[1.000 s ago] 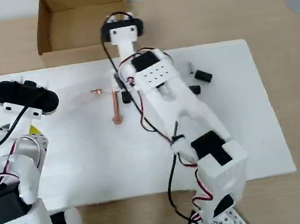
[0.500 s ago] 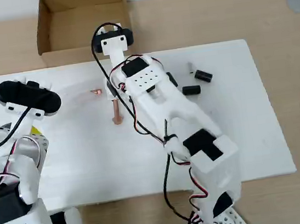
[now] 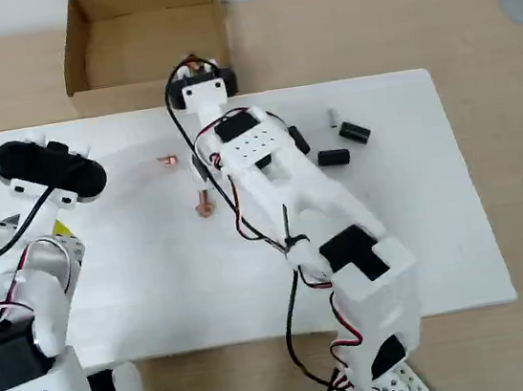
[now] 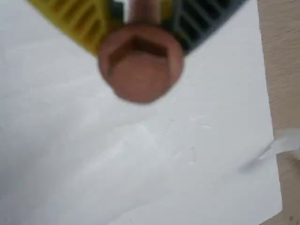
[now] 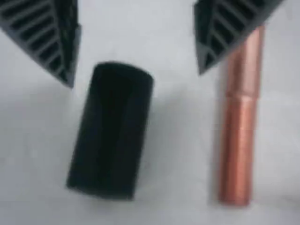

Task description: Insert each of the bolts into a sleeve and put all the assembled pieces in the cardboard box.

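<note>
Where a black sleeve [image 5: 111, 136] lies on its side on the white sheet [image 3: 421, 232], the right claw [image 5: 136, 72] hangs over it with its fingers [image 5: 49, 33] spread, so the sleeve sits in the gap between them. A loose bolt [image 5: 238, 136], copper in colour, lies just beside the sleeve and roughly parallel to it, apart from it, and one end of its shaft runs under one dark finger. From the high view this bolt's head pokes out beside the right arm, near the middle of the sheet.

The left claw [image 4: 143, 16] pinches a second bolt [image 4: 140, 65] by the shaft between a yellow finger and a dark one, with the hexagonal head hanging free above the sheet's left part.

Two more sleeves [image 3: 354, 131] lie on the sheet to the right of the right arm, near each other. The cardboard box [image 3: 74, 47] stands on the wooden table [image 3: 512, 124] at the sheet's far edge, open side up.
</note>
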Available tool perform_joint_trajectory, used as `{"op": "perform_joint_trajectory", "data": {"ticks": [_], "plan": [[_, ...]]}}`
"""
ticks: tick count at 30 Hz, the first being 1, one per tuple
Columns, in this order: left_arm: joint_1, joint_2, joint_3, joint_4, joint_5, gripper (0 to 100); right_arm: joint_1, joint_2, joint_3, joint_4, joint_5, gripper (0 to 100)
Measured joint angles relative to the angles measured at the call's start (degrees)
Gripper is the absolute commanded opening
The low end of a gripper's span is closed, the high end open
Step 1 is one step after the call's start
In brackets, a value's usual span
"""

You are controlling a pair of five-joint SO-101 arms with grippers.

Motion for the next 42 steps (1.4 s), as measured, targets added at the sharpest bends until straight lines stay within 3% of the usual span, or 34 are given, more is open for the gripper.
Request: {"op": "perform_joint_trajectory", "data": {"ticks": [17,28,42], "plan": [[0.0,0.0,0.0,0.0,0.0,1,0.8,2.5,-1.5,0.0,0.0,18.5],[0.0,0.0,0.0,0.0,0.0,1,1.1,9.9,-11.3,0.7,0.0,18.5],[0.0,0.0,0.0,0.0,0.0,1,3.6,13.4,-20.1,11.3,0.1,18.5]]}}
